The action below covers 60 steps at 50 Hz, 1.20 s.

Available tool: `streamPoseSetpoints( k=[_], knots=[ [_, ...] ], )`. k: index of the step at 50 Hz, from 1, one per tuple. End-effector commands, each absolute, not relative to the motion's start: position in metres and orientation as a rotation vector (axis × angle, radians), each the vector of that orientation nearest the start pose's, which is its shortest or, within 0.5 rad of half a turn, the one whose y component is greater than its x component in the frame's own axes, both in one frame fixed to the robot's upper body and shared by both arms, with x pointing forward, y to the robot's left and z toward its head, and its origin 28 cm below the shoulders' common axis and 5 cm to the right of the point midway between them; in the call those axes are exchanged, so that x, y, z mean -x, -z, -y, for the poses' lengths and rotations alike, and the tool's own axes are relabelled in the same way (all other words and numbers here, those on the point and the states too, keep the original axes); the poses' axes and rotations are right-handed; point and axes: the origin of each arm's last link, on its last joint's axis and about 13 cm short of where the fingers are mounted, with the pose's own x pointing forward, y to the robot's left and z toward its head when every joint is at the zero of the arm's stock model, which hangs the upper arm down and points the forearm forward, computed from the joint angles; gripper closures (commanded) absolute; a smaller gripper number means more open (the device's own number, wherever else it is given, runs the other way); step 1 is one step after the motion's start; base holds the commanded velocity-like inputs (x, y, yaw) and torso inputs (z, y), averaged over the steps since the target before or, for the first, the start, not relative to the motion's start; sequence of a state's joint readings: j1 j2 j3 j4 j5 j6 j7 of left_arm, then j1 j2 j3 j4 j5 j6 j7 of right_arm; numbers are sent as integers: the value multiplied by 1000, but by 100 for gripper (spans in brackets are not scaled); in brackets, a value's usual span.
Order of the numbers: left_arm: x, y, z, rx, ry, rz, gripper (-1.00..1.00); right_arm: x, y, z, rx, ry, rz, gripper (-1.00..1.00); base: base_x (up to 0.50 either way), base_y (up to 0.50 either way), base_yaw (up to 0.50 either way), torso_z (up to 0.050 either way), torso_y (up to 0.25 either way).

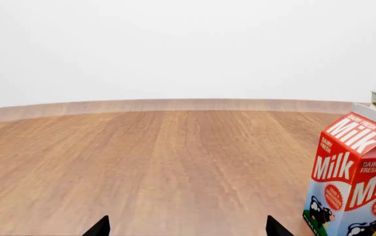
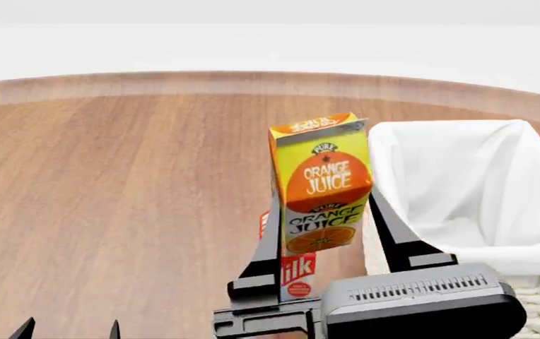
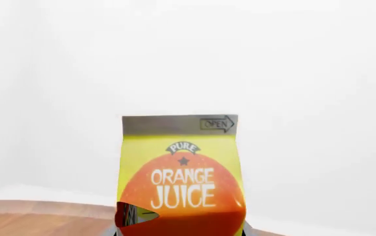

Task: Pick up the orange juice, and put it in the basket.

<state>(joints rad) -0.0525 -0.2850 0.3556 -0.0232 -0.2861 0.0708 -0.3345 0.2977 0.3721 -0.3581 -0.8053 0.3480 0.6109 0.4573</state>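
The orange juice [image 2: 320,183] is a tall yellow and orange carton, held upright in the air by my right gripper [image 2: 331,233], whose fingers clamp its two sides. It hangs just left of the basket [image 2: 468,191], a cream wicker basket with a white cloth liner, at about rim height. In the right wrist view the orange juice [image 3: 180,174] fills the space between the jaws. My left gripper [image 2: 67,330] is open and empty at the near left, low over the table; only its two black fingertips [image 1: 99,227] show in the left wrist view.
A red and white Milk carton [image 2: 297,272] stands on the wooden table [image 2: 109,183] behind the held carton and my right gripper; it also shows in the left wrist view [image 1: 355,177]. The table's curved far edge [image 2: 157,79] meets a white wall.
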Motion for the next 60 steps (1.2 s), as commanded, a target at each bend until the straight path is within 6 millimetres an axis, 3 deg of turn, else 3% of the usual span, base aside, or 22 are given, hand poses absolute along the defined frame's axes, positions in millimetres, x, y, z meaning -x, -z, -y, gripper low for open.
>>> streamPoseSetpoints(
  k=[1, 30, 60],
  knots=[
    [-211, -13, -205, 0, 0, 0, -100, -204, -189, 85, 106, -68, 404, 100, 0, 0, 0, 0, 0],
    [-211, -13, -205, 0, 0, 0, -100, -216, -194, 102, 103, 14, 398, 100, 0, 0, 0, 1, 1],
    [-211, -13, -205, 0, 0, 0, -100, -243, -185, 138, 107, 179, 341, 100, 0, 0, 0, 0, 1]
  ],
)
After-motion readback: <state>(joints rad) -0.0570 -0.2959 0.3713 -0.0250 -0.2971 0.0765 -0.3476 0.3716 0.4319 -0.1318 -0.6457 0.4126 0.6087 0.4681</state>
